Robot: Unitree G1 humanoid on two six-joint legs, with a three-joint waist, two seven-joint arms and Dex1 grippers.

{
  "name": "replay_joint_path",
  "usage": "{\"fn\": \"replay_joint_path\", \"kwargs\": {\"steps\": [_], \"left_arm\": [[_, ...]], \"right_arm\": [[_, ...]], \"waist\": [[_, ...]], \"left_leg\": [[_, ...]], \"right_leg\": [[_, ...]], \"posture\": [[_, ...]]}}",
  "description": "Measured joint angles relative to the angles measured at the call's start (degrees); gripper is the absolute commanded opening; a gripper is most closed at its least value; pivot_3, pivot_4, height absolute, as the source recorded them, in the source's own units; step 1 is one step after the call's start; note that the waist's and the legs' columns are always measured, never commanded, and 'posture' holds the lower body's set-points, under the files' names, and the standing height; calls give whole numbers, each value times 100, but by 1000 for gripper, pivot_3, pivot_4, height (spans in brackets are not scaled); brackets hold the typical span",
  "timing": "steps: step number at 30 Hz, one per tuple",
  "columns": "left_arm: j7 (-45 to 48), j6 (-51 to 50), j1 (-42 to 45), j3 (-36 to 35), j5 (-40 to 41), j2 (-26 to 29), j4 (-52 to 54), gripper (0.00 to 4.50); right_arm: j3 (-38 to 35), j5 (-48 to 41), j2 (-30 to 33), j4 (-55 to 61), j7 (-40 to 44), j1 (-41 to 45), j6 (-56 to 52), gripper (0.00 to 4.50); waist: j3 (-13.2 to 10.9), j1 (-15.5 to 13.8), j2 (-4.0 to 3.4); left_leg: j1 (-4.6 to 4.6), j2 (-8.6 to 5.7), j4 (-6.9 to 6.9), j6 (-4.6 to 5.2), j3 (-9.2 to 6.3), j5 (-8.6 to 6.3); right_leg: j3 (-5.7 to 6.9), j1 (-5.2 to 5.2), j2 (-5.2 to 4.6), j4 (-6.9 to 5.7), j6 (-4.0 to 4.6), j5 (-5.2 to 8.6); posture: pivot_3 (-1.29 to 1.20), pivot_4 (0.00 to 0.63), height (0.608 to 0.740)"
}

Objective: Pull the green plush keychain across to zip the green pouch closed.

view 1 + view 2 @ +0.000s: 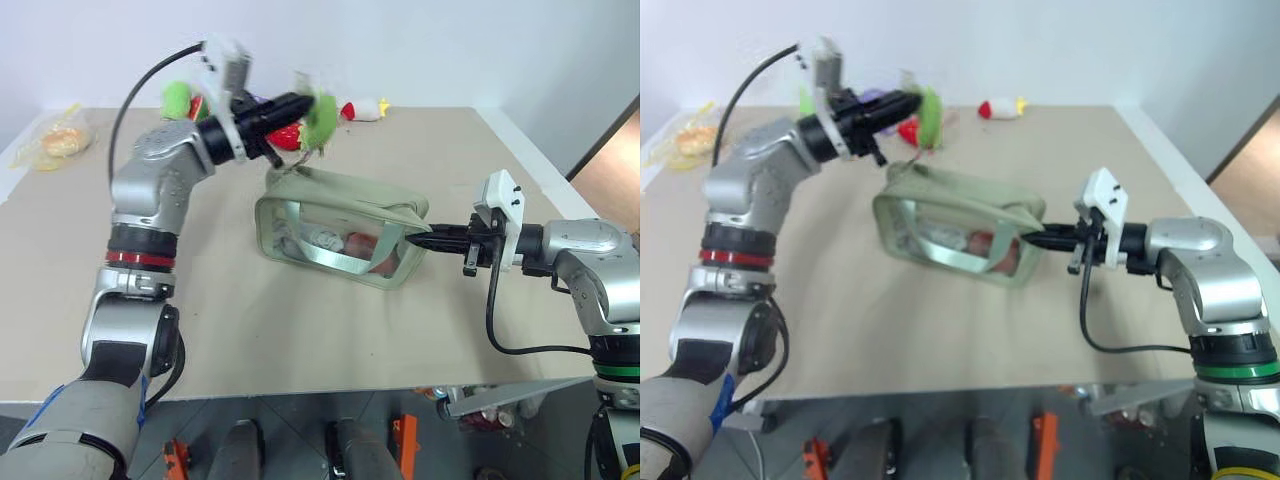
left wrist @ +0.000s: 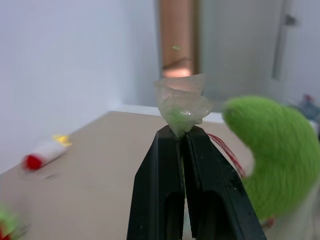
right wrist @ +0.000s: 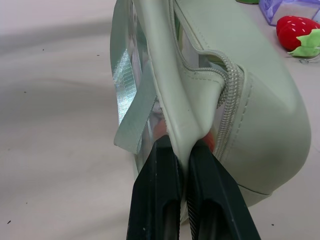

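The green pouch (image 1: 340,228) lies in the middle of the table, its clear front panel facing me and its far-left top corner raised. Above that corner hangs the green plush keychain (image 1: 322,115). My left gripper (image 1: 303,106) is shut on a small clear tag (image 2: 181,105) of the keychain, and the fuzzy plush (image 2: 277,155) dangles beside the black fingers (image 2: 155,190). At the pouch's right end my right gripper (image 1: 426,241) is shut on a fold of the pouch's fabric (image 3: 180,112), next to the zipper (image 3: 232,85).
A strawberry plush (image 3: 295,31) lies on the table behind the pouch, below the left gripper. At the back sit a larger light-green plush (image 1: 177,98), a red, white and yellow toy (image 1: 365,108) and a plastic bag (image 1: 55,140) at the far left. The table's front edge (image 1: 300,390) is close.
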State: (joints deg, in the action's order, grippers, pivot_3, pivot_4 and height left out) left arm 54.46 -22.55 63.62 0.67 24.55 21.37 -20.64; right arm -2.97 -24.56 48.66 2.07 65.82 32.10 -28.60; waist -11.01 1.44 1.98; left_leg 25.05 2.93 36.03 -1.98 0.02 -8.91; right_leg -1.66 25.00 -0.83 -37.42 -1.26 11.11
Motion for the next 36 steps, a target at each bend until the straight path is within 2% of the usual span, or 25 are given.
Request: {"fn": "replay_joint_path", "kwargs": {"steps": [6,7,15,21,31,36], "left_arm": [[308,-98,-367,221,-194,81,109,58],[314,-135,-371,210,-201,112,95,702],[25,-94,-259,92,-364,169,-361,3358],[49,-79,-228,47,-425,325,-401,3358],[871,-488,-803,4,-96,1119,614,3358],[849,-695,-810,-680,218,1541,289,3358]], "right_arm": [[-4,-27,1,83,-93,-51,-21,0],[-11,-33,7,95,-98,-60,-30,0],[-11,-48,11,96,-102,-59,-41,0],[-5,-44,10,89,-96,-22,-42,0],[19,-40,1,62,-89,22,-41,0],[32,-39,-32,61,-92,25,-41,0]], "waist": [[0,-5,0],[0,-7,0],[0,-8,0],[0,-8,0],[0,-5,-1],[0,9,-1]], "left_leg": [[5,1,6,1,-2,0],[6,0,7,1,-1,0],[5,0,8,1,-1,0],[5,0,6,1,0,0],[5,2,4,1,1,0],[2,5,3,1,0,0]], "right_leg": [[0,0,2,0,0,-1],[-1,-1,0,1,-1,-1],[-2,-1,1,1,-2,-2],[-2,1,1,1,-3,-2],[-3,3,1,1,0,-1],[-2,4,5,-1,2,-1]], "posture": [[0,150,740],[0,150,740],[0,150,740],[0,150,740],[0,150,740],[0,150,740]]}}
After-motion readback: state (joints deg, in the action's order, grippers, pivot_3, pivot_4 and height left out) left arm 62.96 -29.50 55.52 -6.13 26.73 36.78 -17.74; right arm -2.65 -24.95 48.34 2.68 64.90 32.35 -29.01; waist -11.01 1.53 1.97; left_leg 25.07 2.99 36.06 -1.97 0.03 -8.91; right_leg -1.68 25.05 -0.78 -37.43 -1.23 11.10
